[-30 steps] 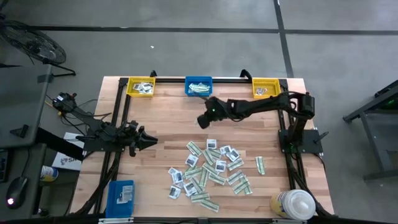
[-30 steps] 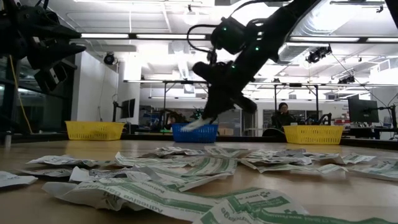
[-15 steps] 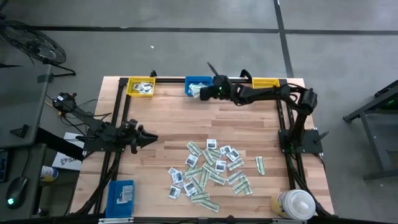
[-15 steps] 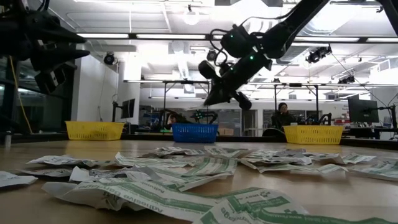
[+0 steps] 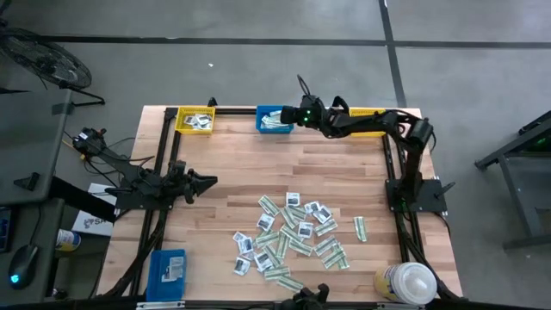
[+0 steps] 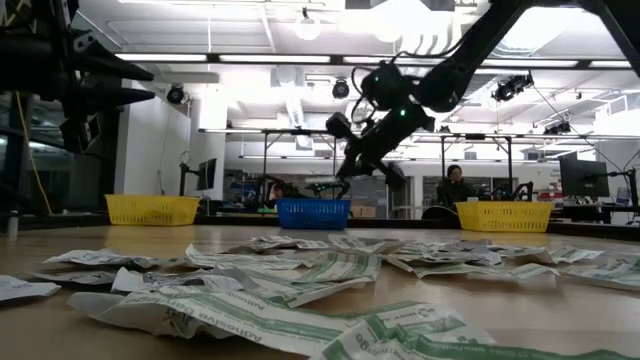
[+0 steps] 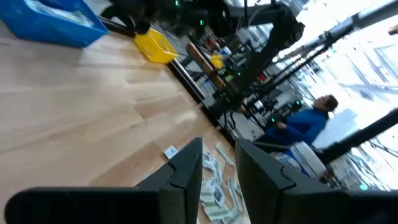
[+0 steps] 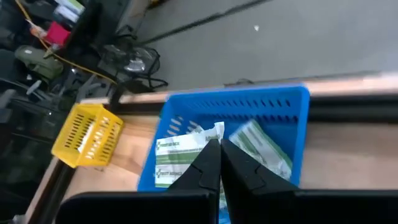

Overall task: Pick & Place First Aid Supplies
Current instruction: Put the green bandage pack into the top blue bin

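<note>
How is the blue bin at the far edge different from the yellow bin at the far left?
The blue bin sits mid-edge and holds green-and-white strips; the yellow bin sits nearer the left corner and holds white squarish packets. The right gripper, shut, hangs over the blue bin; nothing is over the yellow one. Both are small slotted plastic bins on the table's far edge.

- The packets [image 5: 293,234]: dozens of small flat paper pieces lie scattered in a loose heap on the worktop's near middle, some overlapping.
- Some are squarish and white with dark marks; others are narrow green-and-white strips [image 6: 270,318].
- One strip [image 5: 360,227] lies just apart from the heap.
- More green-and-white packets [image 8: 177,152] lie inside the blue bin [image 8: 249,102].
</note>
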